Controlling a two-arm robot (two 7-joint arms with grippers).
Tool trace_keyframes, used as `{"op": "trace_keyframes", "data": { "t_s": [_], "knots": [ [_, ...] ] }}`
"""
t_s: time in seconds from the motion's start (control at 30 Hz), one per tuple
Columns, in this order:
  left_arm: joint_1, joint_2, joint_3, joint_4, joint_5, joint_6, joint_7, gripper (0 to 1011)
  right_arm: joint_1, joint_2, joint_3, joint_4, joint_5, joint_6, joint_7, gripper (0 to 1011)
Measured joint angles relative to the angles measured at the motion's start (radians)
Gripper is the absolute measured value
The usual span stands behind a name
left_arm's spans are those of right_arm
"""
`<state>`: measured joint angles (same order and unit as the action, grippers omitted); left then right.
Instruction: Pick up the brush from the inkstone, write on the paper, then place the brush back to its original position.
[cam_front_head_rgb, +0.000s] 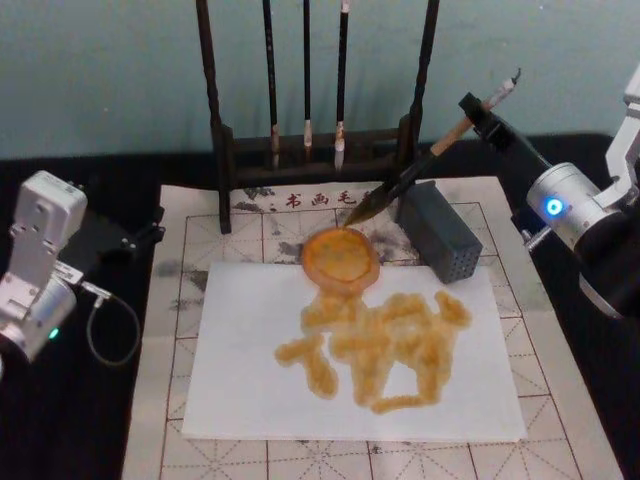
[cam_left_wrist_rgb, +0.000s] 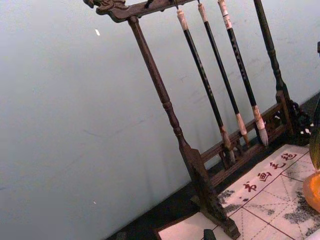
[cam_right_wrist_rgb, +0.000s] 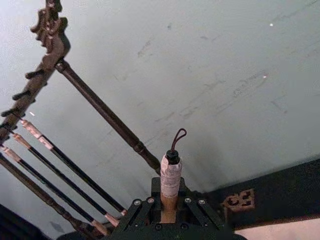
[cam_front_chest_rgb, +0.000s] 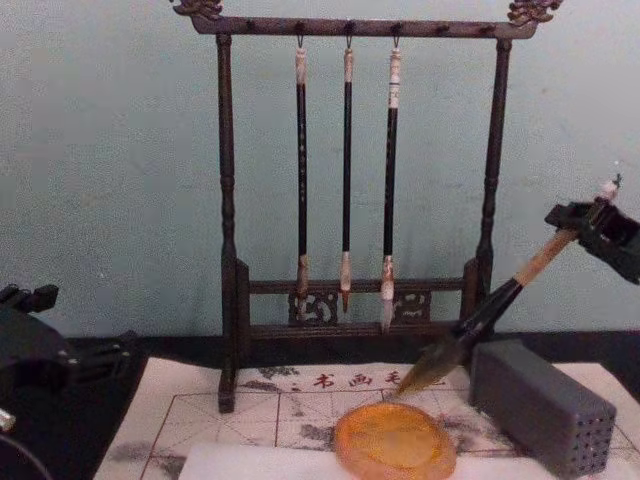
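My right gripper (cam_front_head_rgb: 482, 112) is shut on the tan upper handle of the brush (cam_front_head_rgb: 425, 165), which slants down to the left. In the right wrist view its white end cap (cam_right_wrist_rgb: 171, 172) rises between the gripper's fingers. The dark bristles (cam_front_chest_rgb: 432, 365) hang just over the far rim of the round orange inkstone (cam_front_head_rgb: 341, 258); I cannot tell whether they touch. The white paper (cam_front_head_rgb: 240, 350) lies in front of the inkstone (cam_front_chest_rgb: 393, 440) and carries broad orange strokes. My left arm (cam_front_head_rgb: 40, 265) is parked at the table's left edge, with its gripper (cam_front_chest_rgb: 30, 345) dark and low.
A dark wooden rack (cam_front_head_rgb: 222, 130) with three thin hanging brushes (cam_front_chest_rgb: 346, 170) stands behind the inkstone. A grey block (cam_front_head_rgb: 440, 232) with small holes lies right under the slanting brush. A beige gridded mat (cam_front_head_rgb: 170, 330) underlies the paper. A cable (cam_front_head_rgb: 110, 330) loops by the left arm.
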<state>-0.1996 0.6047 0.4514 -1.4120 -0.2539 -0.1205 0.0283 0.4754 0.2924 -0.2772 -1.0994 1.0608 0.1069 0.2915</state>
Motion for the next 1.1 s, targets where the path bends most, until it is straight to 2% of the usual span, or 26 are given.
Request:
{"op": "trace_keyframes", "data": {
  "t_s": [0.2,0.43,0.47,0.63,0.8,1.1],
  "knots": [
    [0.0,0.0,0.0,0.0,0.0,0.0,0.0,1001,-0.016,0.004,0.007,-0.031,0.025,0.022,-0.002,187],
    [0.0,0.0,0.0,0.0,0.0,0.0,0.0,1001,-0.057,0.023,0.019,-0.101,0.101,0.085,-0.015,187],
    [0.0,0.0,0.0,0.0,0.0,0.0,0.0,1001,-0.057,0.023,0.019,-0.101,0.101,0.085,-0.015,187],
    [0.0,0.0,0.0,0.0,0.0,0.0,0.0,1001,-0.104,0.044,0.033,-0.171,0.167,0.132,-0.029,187],
    [0.0,0.0,0.0,0.0,0.0,0.0,0.0,1001,-0.148,0.069,0.038,-0.228,0.199,0.145,-0.034,187],
    [0.0,0.0,0.0,0.0,0.0,0.0,0.0,1001,-0.238,0.131,0.046,-0.332,0.222,0.136,-0.031,187]
  ]
}}
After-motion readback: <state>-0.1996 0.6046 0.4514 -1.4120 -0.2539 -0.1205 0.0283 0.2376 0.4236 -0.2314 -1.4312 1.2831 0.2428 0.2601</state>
